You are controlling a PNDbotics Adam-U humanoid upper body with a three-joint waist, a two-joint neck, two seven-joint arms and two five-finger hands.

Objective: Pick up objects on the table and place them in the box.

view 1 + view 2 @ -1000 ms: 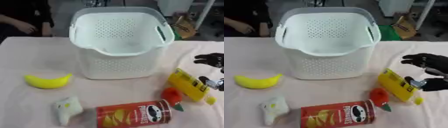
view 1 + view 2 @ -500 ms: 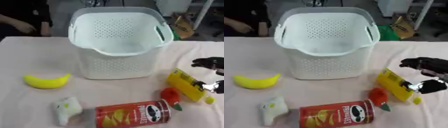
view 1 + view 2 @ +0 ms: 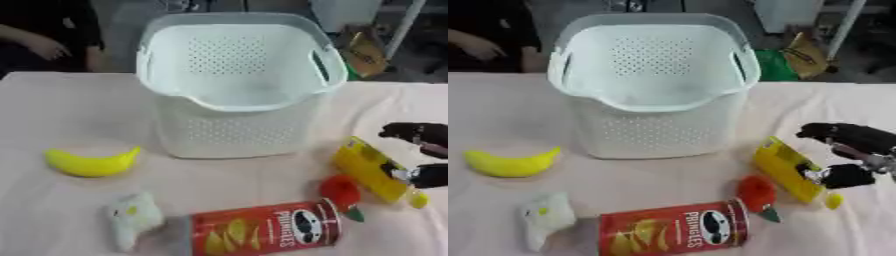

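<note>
Right hand [image 3: 852,150] enters from the right edge, low over the table, at the right end of the yellow bottle [image 3: 787,169]. Fingers [image 3: 833,133] reach left above the bottle's far side; thumb [image 3: 843,176] sits at the bottle's near-right edge. Fingers and thumb are spread either side of the bottle; whether they touch it cannot be told, and the bottle lies flat on the table. Left hand shows in neither view.

Yellow bottle lies slanted, right of the white basket [image 3: 654,90], far end pointing toward the basket. Its yellow cap is at its near-right end. Red round object with a green tip [image 3: 757,192] sits just near-left of the bottle, touching or nearly touching the red chip can [image 3: 674,232], which lies on its side at the near edge. Banana [image 3: 507,164] lies at the left, well apart from the basket. White-and-yellowish soft object [image 3: 544,216] lies near-left, between banana and can. Basket stands upright at the far centre of the table [image 3: 500,110], empty.

Versus 1.0 s ago: the hand has moved lower and closer to the bottle, thumb now beside its edge. Bottle, can, banana and basket are unmoved.
</note>
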